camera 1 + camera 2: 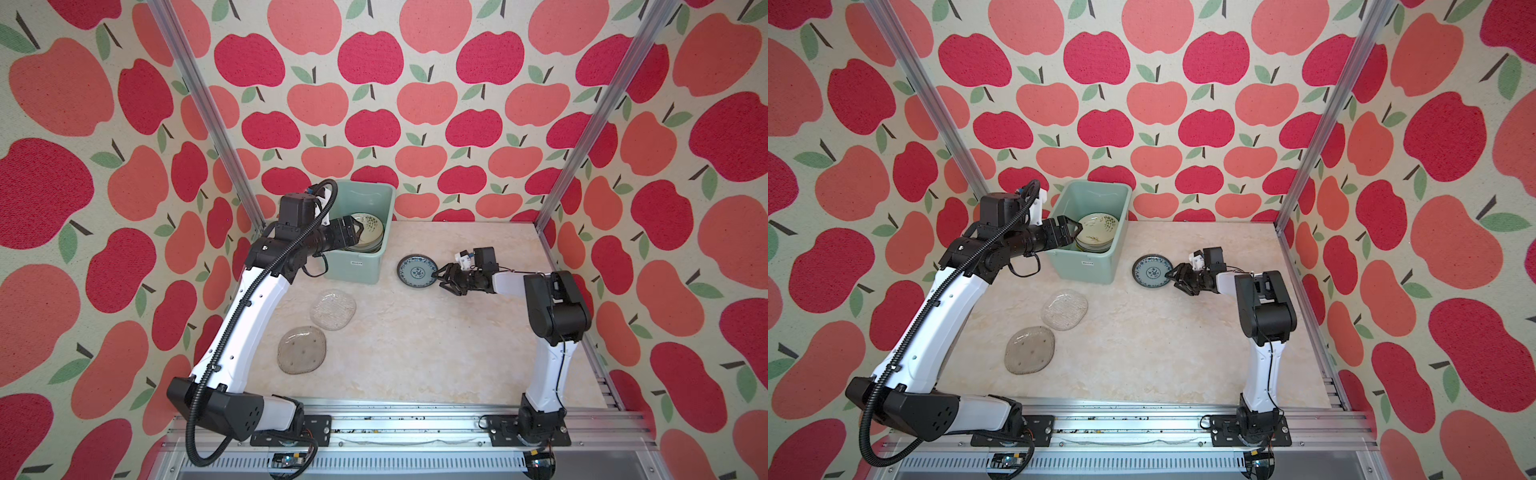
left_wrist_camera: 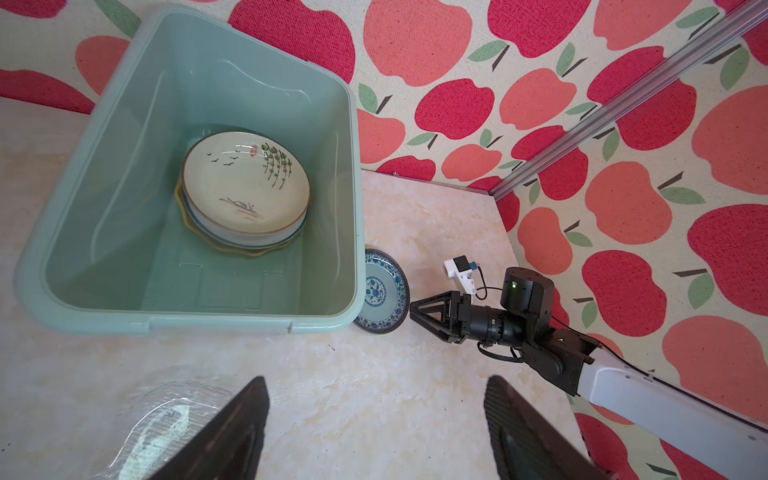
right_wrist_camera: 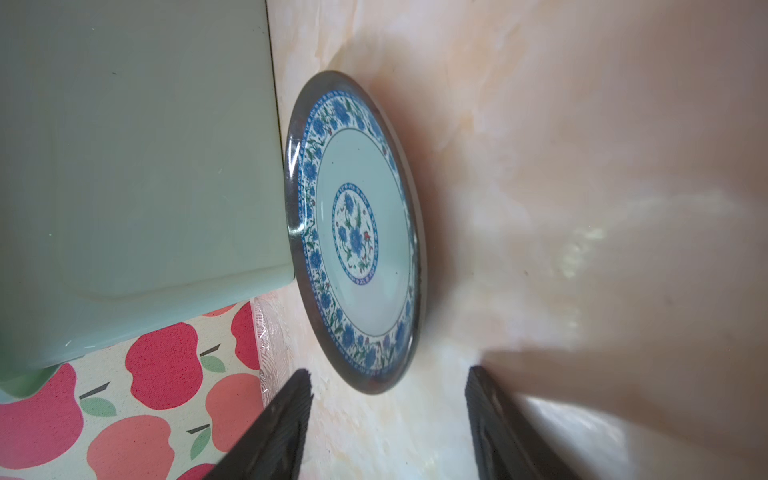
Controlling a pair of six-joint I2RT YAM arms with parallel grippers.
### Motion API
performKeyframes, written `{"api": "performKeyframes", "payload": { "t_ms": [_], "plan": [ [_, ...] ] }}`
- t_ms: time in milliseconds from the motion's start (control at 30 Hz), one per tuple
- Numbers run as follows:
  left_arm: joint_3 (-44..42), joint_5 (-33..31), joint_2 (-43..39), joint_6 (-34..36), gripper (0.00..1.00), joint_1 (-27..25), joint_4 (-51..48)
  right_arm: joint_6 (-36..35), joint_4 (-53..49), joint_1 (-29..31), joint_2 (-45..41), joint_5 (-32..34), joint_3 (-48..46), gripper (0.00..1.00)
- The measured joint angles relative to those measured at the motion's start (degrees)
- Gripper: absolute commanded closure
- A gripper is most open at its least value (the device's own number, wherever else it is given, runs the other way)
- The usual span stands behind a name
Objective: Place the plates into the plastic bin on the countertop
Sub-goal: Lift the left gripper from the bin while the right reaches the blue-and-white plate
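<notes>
The right gripper point(image 1: 439, 281) sits low over the desk point(image 1: 436, 353) with its jaws spread. The near rim of the blue-patterned plate point(image 1: 417, 271) lies between the fingertips, and the right wrist view shows no contact. That plate lies flat on the desk just beside the plastic bin point(image 1: 353, 270), on its right. The right arm point(image 1: 548, 365) rises nearly upright from its base at the front edge, bends sharply at the elbow and reaches left, almost level.

The left gripper point(image 1: 355, 232) hangs above the bin's left side, jaws wide apart and empty. The left arm point(image 1: 249, 316) leans back from its base, and its forearm points right, roughly level. Inside the bin rests a stack of plates point(image 1: 368, 230) with a cream brush-marked one on top. One clear glass plate and one grey-brown plate lie flat on the desk in front of the bin.
</notes>
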Motion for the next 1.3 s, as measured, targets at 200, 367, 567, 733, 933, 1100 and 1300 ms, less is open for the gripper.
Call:
{"api": "performKeyframes", "payload": {
  "t_ms": [200, 367, 567, 733, 933, 1100, 1300],
  "plan": [
    [0.0, 1.95, 0.9, 1.66, 0.16, 0.0, 0.81, 3.13, 5.22, 1.2, 3.82, 0.0, 3.04, 0.44],
    [0.0, 2.75, 0.9, 2.78, 0.16, 0.09, 1.05, 4.79, 7.32, 2.01, 7.3, 0.26, 6.71, 0.53],
    [0.0, 3.21, 0.98, 3.48, 0.16, 0.5, 1.03, 6.01, 8.11, 3.02, 9.94, 0.9, 9.35, 0.7],
    [0.02, 3.65, 1.64, 3.61, 0.16, 0.66, 1.01, 6.36, 7.69, 3.5, 11.37, 1.18, 10.93, 0.82],
    [0.02, 3.82, 1.75, 3.61, 0.16, 0.7, 1.01, 6.4, 6.8, 3.5, 11.41, 1.6, 10.97, 0.9],
    [0.02, 3.82, 1.73, 3.76, 0.16, 1.01, 1.05, 6.56, 6.64, 3.5, 11.34, 1.81, 10.95, 0.94],
    [0.0, 3.85, 0.55, 3.65, 0.16, 2.56, 1.51, 7.04, 6.6, 2.71, 8.52, 1.95, 7.39, 0.98]
  ]
}}
